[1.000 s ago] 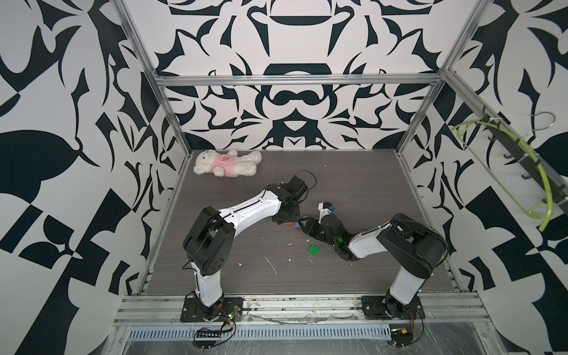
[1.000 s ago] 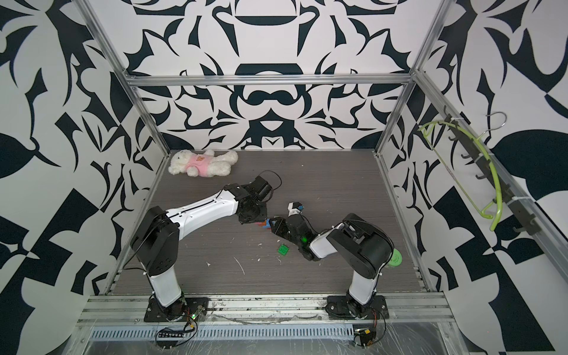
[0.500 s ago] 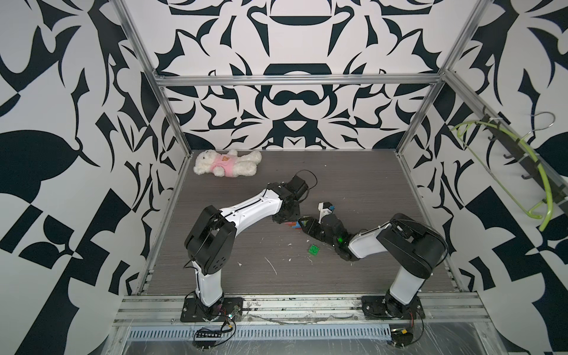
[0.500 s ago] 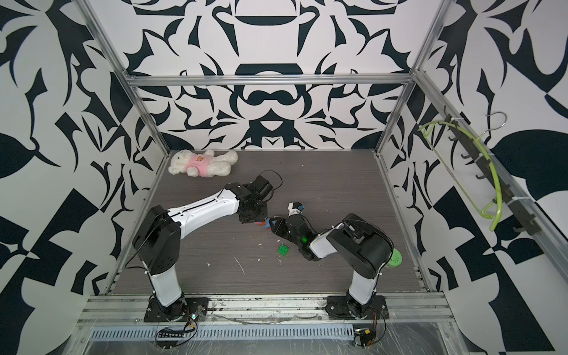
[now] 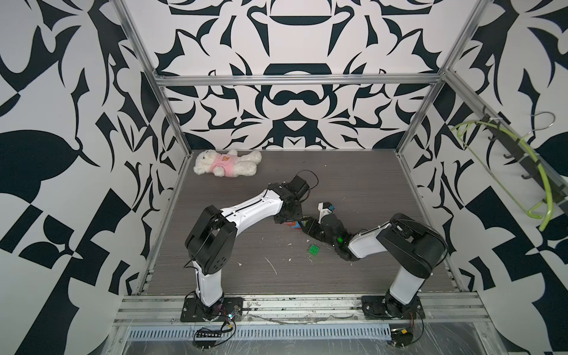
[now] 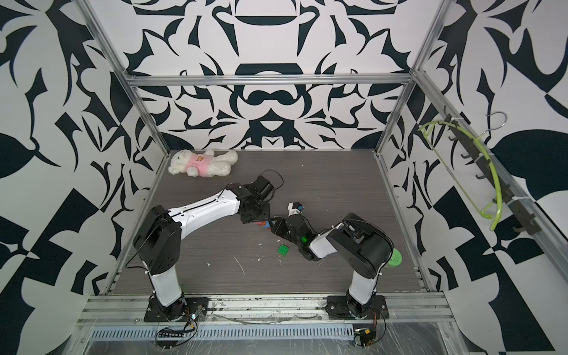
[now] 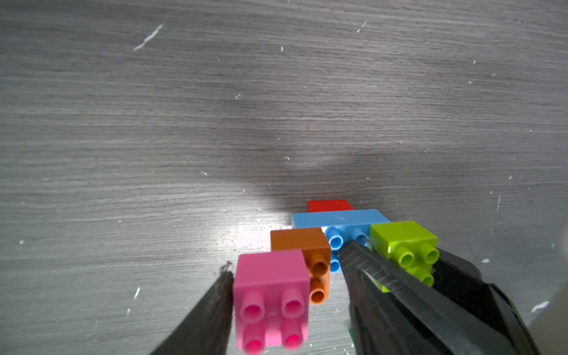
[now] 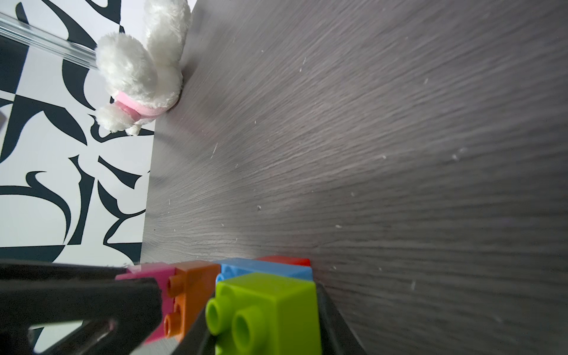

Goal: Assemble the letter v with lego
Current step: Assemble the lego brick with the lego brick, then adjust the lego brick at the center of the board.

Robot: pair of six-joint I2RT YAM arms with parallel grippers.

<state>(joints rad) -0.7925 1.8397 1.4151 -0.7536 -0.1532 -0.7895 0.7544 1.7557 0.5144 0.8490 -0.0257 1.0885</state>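
Lego chain [image 7: 338, 218]: light, stiff, slick. Grip flat sides, no twisting. Left fingers [image 7: 212, 313] wide around pink brick [image 7: 272, 276], right fingers [image 8: 335, 325] seemingly clamped on lime brick [image 8: 276, 307].

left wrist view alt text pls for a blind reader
A chain of joined lego bricks lies on a grey table, studs toward the camera: pink brick nearest, then orange brick, a longer blue brick with a red brick behind, and a lime-green brick. The fingers of the left gripper stand apart either side of the pink brick.
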